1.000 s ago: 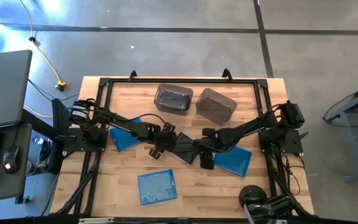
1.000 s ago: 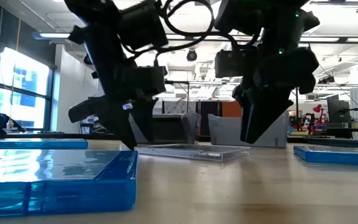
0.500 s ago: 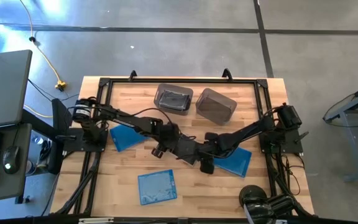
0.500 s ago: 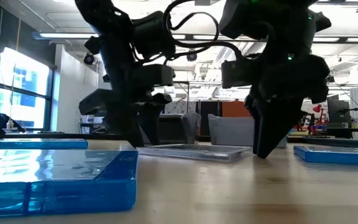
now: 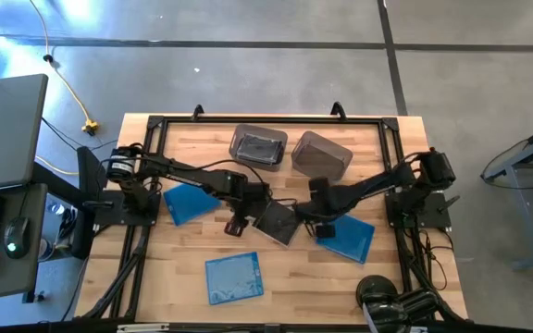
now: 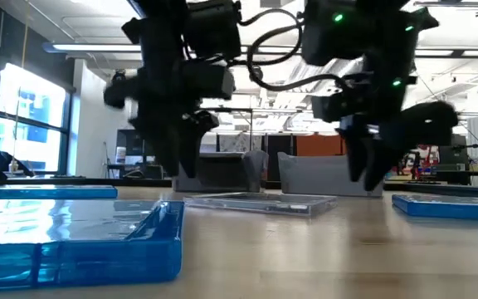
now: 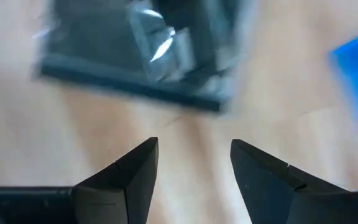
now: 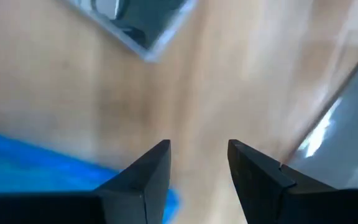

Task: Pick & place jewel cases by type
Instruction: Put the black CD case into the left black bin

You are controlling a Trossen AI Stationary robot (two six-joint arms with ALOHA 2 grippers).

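L gripper and R gripper both w/ jaws apart, empty, flanking dark jewel case lying flat mid-table; case looks thin, stiff, slick, prob. brittle; take by opposite edges.

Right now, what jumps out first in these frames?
The two dark arms meeting at the table's middle: the left gripper and right gripper flank a dark jewel case lying flat on the wood, both with open, empty jaws. Next, the bright blue cases: a cloud-patterned one near the front edge, one at left and one at right. Two grey bins sit at the back.
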